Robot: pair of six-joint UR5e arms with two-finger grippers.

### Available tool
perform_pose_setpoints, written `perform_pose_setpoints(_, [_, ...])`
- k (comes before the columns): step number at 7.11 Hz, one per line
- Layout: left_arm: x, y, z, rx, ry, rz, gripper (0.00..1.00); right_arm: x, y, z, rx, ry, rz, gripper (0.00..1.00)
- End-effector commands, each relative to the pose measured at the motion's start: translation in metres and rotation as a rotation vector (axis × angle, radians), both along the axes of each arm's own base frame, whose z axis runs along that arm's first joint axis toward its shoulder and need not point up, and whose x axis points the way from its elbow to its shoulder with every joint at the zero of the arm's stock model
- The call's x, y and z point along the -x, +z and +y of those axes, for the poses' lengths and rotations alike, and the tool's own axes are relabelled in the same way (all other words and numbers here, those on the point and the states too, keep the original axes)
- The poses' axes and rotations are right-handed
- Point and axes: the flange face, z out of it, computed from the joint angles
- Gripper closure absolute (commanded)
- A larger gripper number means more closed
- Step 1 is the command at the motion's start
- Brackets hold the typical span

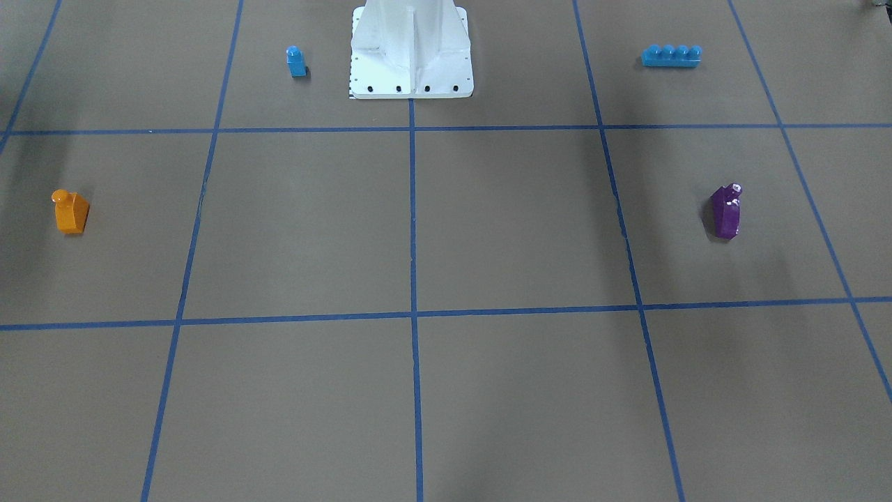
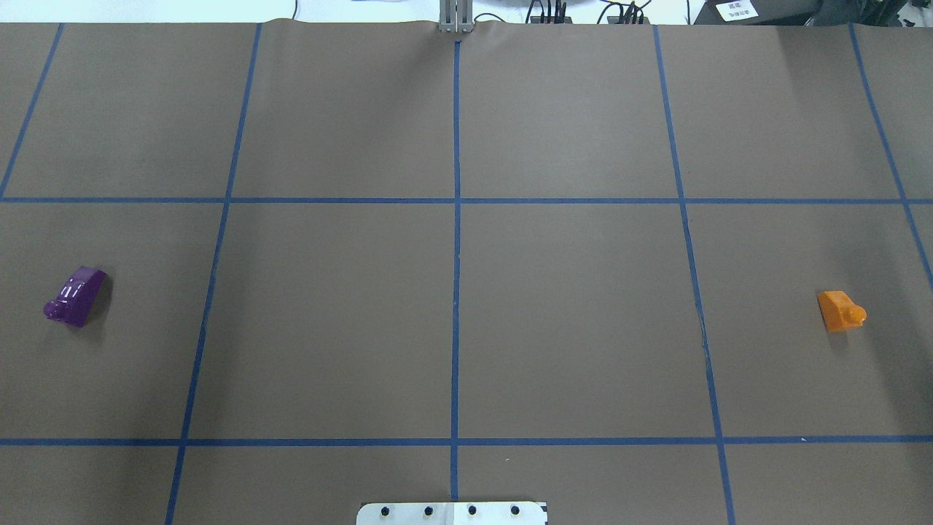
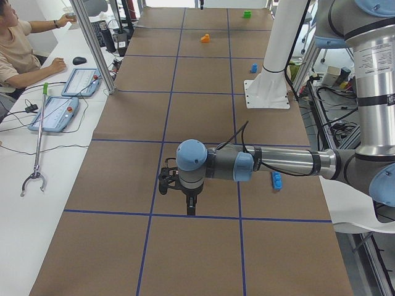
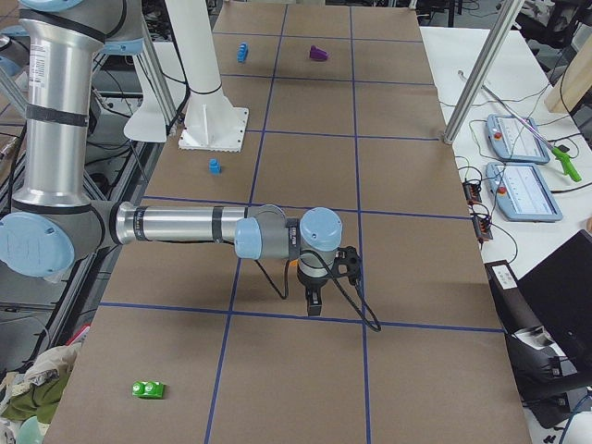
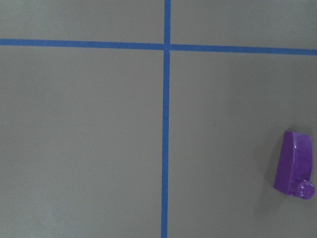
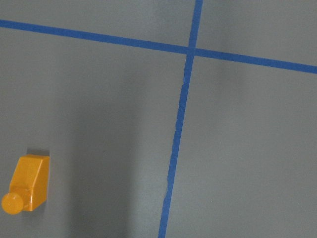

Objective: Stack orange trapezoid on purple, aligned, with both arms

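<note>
The orange trapezoid (image 1: pixel 70 212) stands on the brown table on the robot's right side, also in the overhead view (image 2: pixel 840 311) and at the lower left of the right wrist view (image 6: pixel 27 183). The purple block (image 1: pixel 726 211) stands on the robot's left side, also in the overhead view (image 2: pixel 75 295) and at the right edge of the left wrist view (image 5: pixel 294 164). The left gripper (image 3: pixel 190 211) and the right gripper (image 4: pixel 314 308) hang high above the table, pointing down. They show only in the side views, so I cannot tell whether they are open or shut.
A small blue single-stud block (image 1: pixel 296 61) and a long blue four-stud brick (image 1: pixel 671 56) lie either side of the white mounting base (image 1: pixel 411 49). A green block (image 4: pixel 148 389) lies at the table's right end. An operator (image 3: pixel 18 49) sits beside the table.
</note>
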Motion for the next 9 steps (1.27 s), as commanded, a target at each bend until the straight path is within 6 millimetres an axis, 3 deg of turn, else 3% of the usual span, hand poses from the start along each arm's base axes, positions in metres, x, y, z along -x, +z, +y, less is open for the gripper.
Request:
perform_pose_setpoints(1, [-0.085, -0.021, -0.018, -0.044, 0.078, 0.017, 0.00, 0.001, 0.007, 0.001, 0.011, -0.003, -0.012, 0.00])
perform_pose_setpoints(3, [-0.157, -0.048, -0.023, -0.046, 0.096, 0.057, 0.00, 0.002, 0.009, -0.001, -0.012, -0.002, -0.019, 0.00])
perform_pose_setpoints(5, [-0.239, -0.038, -0.011, -0.027, 0.262, 0.055, 0.00, 0.003, 0.009, -0.001, -0.017, -0.007, -0.022, 0.00])
perform_pose_setpoints(7, [-0.277, -0.026, -0.010, -0.010, 0.328, 0.046, 0.00, 0.012, 0.009, -0.002, -0.019, -0.029, -0.022, 0.00])
perform_pose_setpoints(9, [-0.292, -0.018, -0.011, -0.025, 0.339, -0.003, 0.01, 0.016, 0.009, -0.003, -0.020, -0.037, -0.022, 0.00])
